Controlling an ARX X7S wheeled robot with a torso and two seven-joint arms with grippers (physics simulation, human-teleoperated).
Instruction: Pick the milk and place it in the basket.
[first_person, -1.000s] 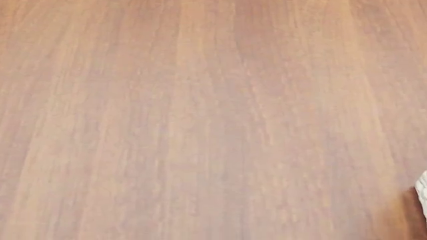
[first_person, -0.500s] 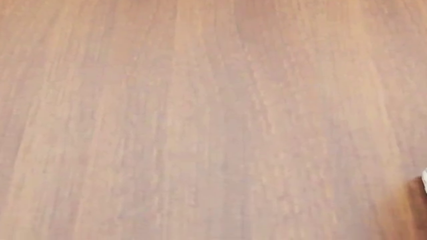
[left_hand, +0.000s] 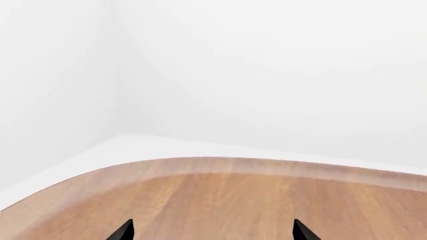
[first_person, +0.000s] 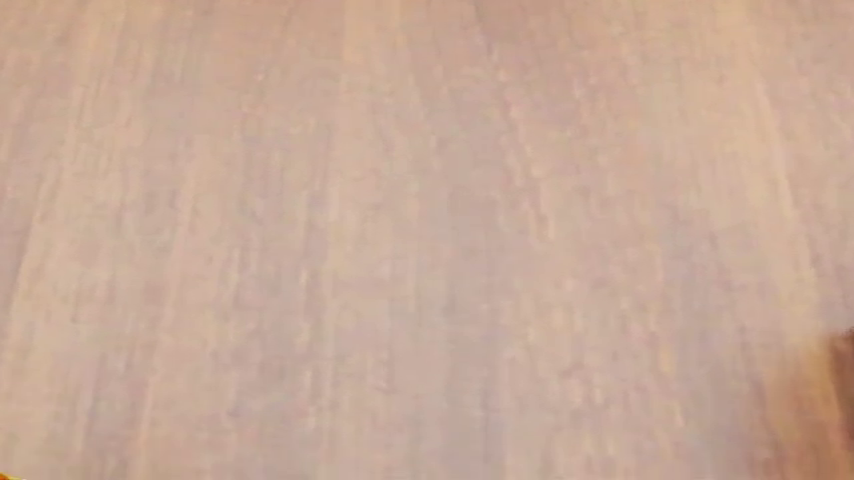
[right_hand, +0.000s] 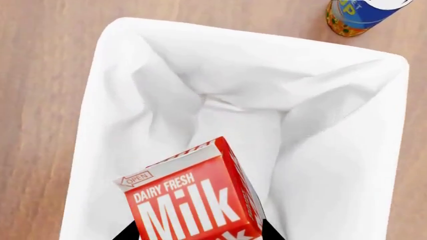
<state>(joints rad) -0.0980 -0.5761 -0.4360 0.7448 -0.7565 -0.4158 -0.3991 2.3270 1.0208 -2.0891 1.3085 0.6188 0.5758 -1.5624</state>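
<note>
In the right wrist view the milk (right_hand: 193, 195), a red carton lettered "DAIRY FRESH Milk", sits between the two black fingertips of my right gripper (right_hand: 200, 232), which is shut on it. Directly beyond the carton lies the open basket (right_hand: 133, 60), its white cloth liner filling most of that view. How far the carton is above the liner cannot be told. My left gripper (left_hand: 213, 232) is open and holds nothing, its two black tips wide apart over bare wood. The head view shows only the wooden tabletop (first_person: 427, 240), with no gripper, milk or basket in it.
A blue and orange can (right_hand: 357, 15) stands on the wood just outside one corner of the basket. The left wrist view shows the table's rounded edge (left_hand: 227, 167) with a white floor and white walls beyond it.
The head view has shifted: the white corner of the basket at its lower right edge has slid out of the picture, leaving only a dark shadow there.
</note>
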